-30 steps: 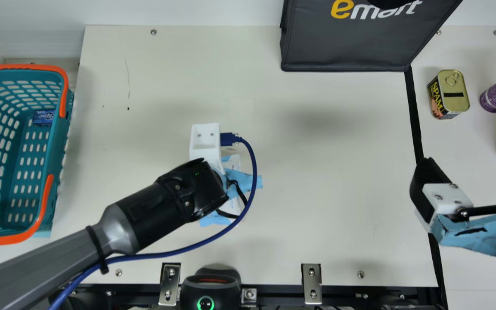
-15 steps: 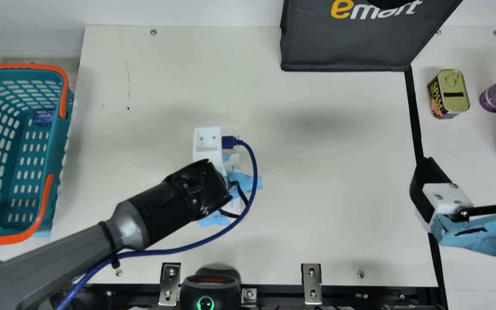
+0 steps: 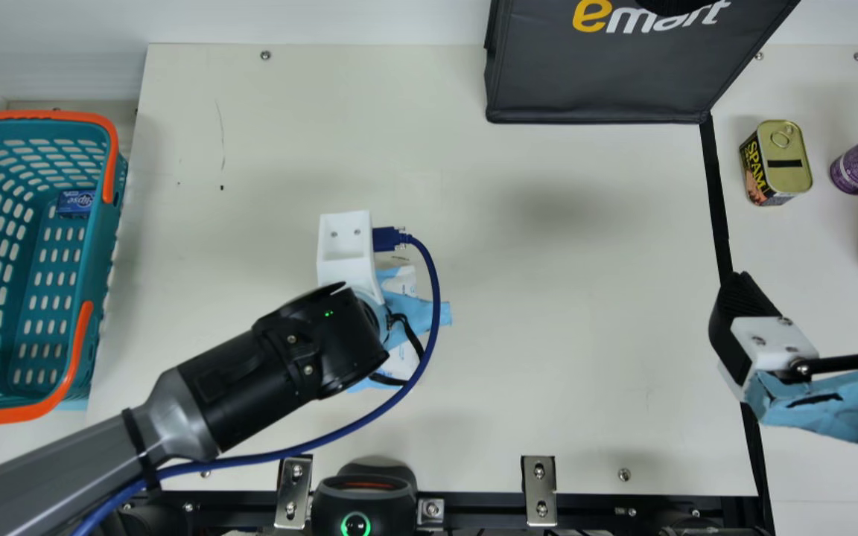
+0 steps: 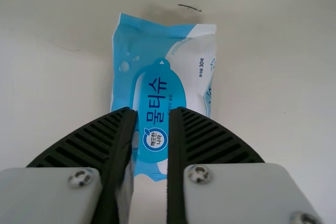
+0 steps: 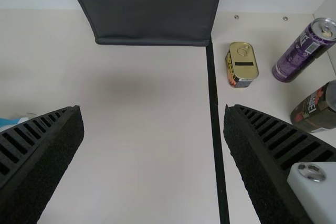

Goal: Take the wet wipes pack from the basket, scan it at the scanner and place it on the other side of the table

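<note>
Wet wipes pack lies on the table under the slightly parted left gripper

The wet wipes pack (image 4: pixel 160 90) lies flat near the middle of the cream table (image 3: pixel 548 298), label up, out of the teal basket (image 3: pixel 97 253) at the main view's left. It seems to be set here because both arms can reach this spot, perhaps so that one can hand over to the other; it also sits near the scanner (image 3: pixel 366 499) at the table's near edge. (Whether it has been scanned, I cannot tell.)

The left arm (image 3: pixel 280 365) slants in from the main view's lower left, its wrist above the pack. Its left gripper (image 4: pixel 154 109) points down over the label, fingers a narrow gap apart, with nothing in hold.

The right arm (image 3: pixel 831 402) comes in from the right edge, high beside the black line (image 3: pixel 717 201). Its right gripper (image 5: pixel 152 107) is spread wide and holds nothing, perhaps parked there to leave the middle free. Beyond the line stand a yellow-topped tin (image 5: pixel 241 66), a purple can (image 5: pixel 302 53) and a dark container (image 5: pixel 315 108), which suggests that the pack belongs on that side too.
</note>
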`<state>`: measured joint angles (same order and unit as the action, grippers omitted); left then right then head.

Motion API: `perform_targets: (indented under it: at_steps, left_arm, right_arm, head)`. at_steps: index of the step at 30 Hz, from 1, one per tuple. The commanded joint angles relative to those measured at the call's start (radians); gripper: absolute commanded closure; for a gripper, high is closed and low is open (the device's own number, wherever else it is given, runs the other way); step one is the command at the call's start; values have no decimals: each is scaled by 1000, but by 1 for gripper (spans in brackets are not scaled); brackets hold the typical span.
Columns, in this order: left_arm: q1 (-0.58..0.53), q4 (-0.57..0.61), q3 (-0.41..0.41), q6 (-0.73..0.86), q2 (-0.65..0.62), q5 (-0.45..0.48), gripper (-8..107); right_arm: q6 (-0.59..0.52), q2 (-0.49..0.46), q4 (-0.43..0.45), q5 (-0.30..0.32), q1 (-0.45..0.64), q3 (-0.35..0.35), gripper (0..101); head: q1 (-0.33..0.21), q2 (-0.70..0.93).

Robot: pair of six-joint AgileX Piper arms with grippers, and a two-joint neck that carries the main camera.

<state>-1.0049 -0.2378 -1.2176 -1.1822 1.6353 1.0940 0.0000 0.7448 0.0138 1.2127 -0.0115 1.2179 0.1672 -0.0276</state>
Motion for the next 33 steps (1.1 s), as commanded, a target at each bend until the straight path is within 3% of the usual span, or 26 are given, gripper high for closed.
perform_targets:
  at_steps: [1, 17, 33]
  left_arm:
    - [-2, 2, -3, -1, -1, 5, 64]
    - [-2, 24, -12, 5, 9, 23, 10]
    - [20, 62, 25, 15, 52, -22, 9]
  right_arm:
    - [0, 0, 0, 0, 0, 0, 6]
    - [0, 0, 0, 0, 0, 0, 6]
    - [0, 0, 0, 0, 0, 0, 6]
  head:
    - [-29, 0]
    - [-29, 0]
    - [-29, 0]
